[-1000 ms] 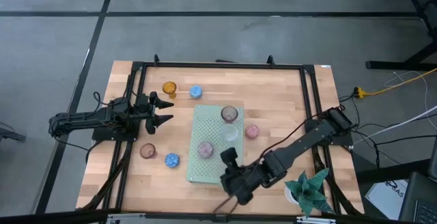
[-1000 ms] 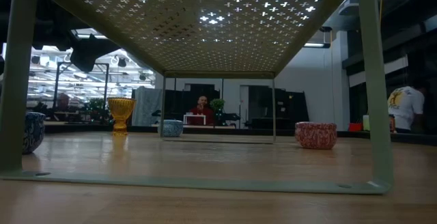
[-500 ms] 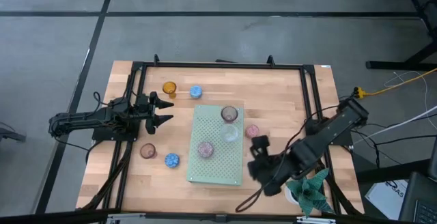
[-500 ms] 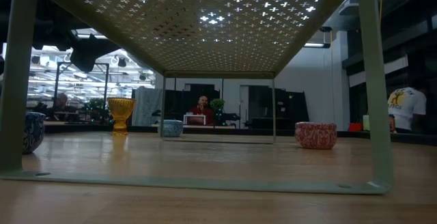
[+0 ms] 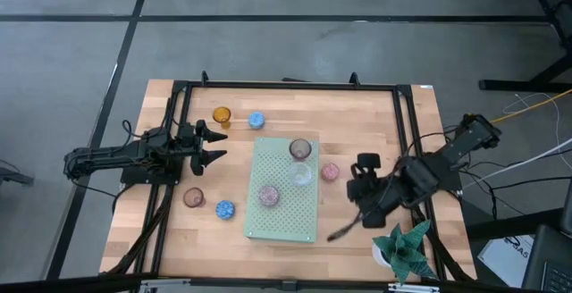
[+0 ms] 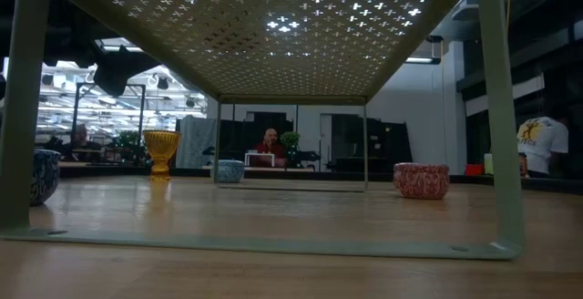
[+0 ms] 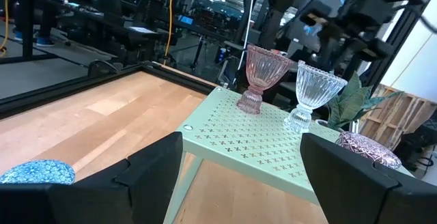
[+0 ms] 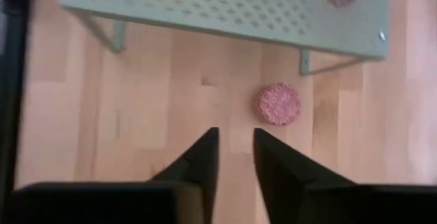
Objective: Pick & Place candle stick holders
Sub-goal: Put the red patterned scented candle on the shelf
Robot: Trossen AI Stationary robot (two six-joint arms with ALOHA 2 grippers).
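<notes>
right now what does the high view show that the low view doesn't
Only the high view shows both arms: the left gripper, open, beside the board's left edge, the right gripper near the pink cup, and the three cups standing on top of the green board, plus the potted plant.

Only the low view shows the board's underside and legs, with the room behind it.

Both show the amber cup and the pink cup on the table.

We see a pale green board [image 5: 283, 190] punched with small crosses on the light wooden table [image 5: 375, 114]. The cups are amber [image 5: 222, 115], mottled blue [image 5: 256, 120], speckled pink [image 5: 330, 171], mauve [image 5: 269, 195] and clear [image 5: 302, 175]. The arms are black.
</notes>
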